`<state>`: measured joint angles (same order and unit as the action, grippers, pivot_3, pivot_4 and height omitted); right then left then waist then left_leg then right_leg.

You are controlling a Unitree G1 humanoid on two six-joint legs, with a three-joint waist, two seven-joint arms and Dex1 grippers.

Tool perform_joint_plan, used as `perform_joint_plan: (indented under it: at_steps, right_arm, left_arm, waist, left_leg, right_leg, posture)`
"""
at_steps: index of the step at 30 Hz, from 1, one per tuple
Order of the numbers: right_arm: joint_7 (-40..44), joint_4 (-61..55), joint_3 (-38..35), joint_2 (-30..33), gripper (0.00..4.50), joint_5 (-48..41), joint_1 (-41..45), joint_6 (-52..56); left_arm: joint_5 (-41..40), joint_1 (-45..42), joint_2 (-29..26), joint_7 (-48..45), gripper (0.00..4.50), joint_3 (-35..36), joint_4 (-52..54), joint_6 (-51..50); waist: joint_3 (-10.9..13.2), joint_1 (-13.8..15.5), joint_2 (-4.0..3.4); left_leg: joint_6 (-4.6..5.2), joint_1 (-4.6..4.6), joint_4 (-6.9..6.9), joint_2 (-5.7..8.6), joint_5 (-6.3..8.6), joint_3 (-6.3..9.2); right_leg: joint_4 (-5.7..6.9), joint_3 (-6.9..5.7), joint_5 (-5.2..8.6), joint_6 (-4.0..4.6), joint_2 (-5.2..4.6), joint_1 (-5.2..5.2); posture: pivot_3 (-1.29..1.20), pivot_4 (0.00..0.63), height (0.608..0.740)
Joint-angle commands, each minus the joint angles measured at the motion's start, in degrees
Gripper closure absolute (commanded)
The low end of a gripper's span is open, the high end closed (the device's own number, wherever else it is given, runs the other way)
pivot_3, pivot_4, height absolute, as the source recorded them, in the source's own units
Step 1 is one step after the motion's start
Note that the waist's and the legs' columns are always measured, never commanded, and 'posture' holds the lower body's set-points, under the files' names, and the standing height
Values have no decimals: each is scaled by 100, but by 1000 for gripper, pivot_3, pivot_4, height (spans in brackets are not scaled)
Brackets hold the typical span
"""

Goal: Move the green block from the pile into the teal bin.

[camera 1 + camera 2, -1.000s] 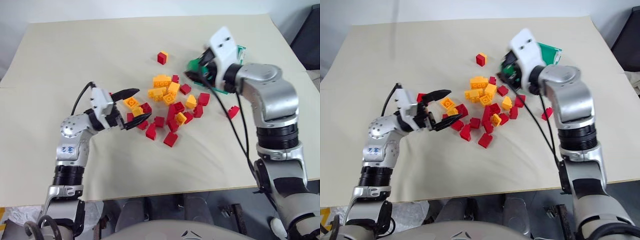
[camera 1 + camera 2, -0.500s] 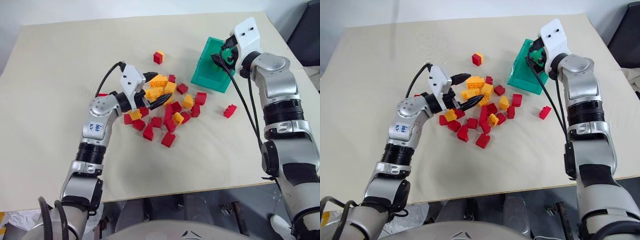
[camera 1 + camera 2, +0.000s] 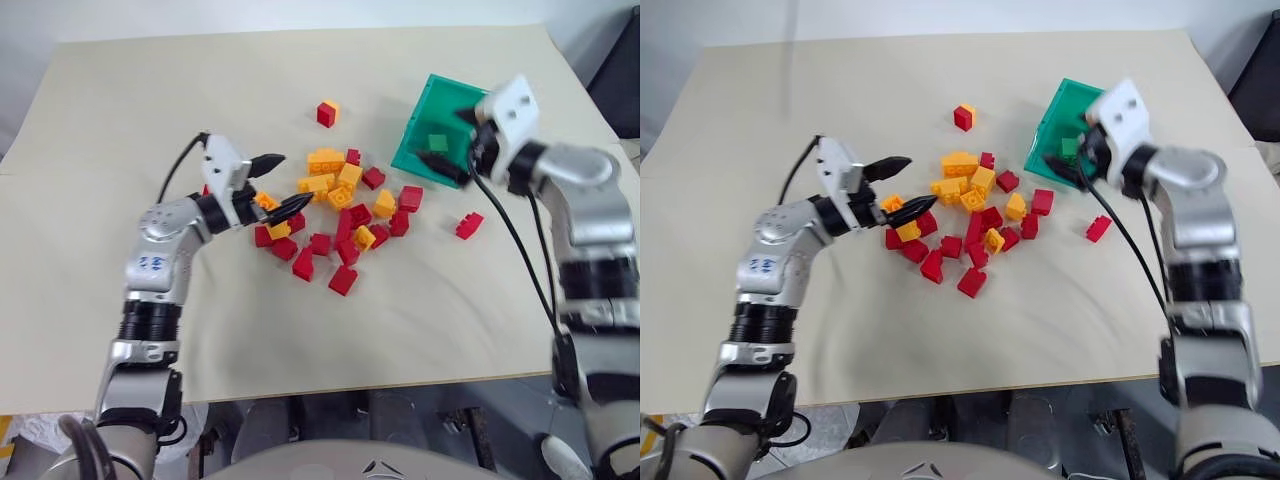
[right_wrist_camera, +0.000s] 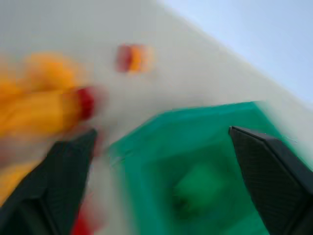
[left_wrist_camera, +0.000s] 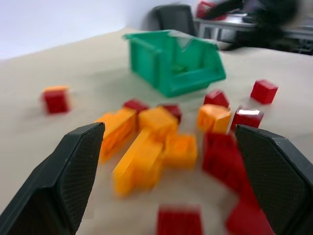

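A: Left to right. Left pincer (image 3: 275,183) is held with fingers apart and empty at the left edge of the pile (image 3: 340,215), low over the beige worktop (image 3: 120,110).

B: Green block?

A: Green block (image 3: 437,143) is seen lying inside the teal bin (image 3: 417,125), right of the pile. Right pincer (image 3: 452,142) is held at the bin's right side, fingers spread, nothing gripped.

B: Room?

A: A dark chair (image 5: 174,17) and a cluttered bench (image 5: 230,24) are seen past the worktop's far edge.
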<state>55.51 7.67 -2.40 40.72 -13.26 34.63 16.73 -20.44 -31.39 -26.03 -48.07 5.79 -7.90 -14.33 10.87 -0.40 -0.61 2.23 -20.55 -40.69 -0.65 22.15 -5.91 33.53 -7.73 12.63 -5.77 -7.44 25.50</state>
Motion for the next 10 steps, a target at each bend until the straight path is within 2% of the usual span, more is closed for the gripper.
perform_joint_plan:
  at_steps: [1,5,10]
  right_arm:
    - [1148,-1159,-640,550,17,-922,-1184,-184]
    - [1391,-815,-1244,768,17,-1156,-2106,-435]
    - [1323,-626,-1410,653,17,-1187,-2434,-602]
  left_arm:
    - [-456,516,-479,-624,0,371,476,14]
    - [-612,1588,-1169,-1092,0,1010,574,325]
    - [-558,2177,-1426,-1330,0,1478,120,895]
  waist:
    - [0,25,0]
    - [2,1,1]
    - [3,16,3]
  left_leg:
    - [0,1,-1,0,0,-2]
    - [0,19,-2,-3,5,-19]
    - [0,35,-28,-9,9,-24]
  right_leg:
    - [-2,2,-1,-2,1,0]
    - [0,14,-3,-3,2,-8]
    - [7,26,-15,18,-9,-11]
  posture:
    - [0,150,740]
    - [0,150,740]
    - [0,150,740]
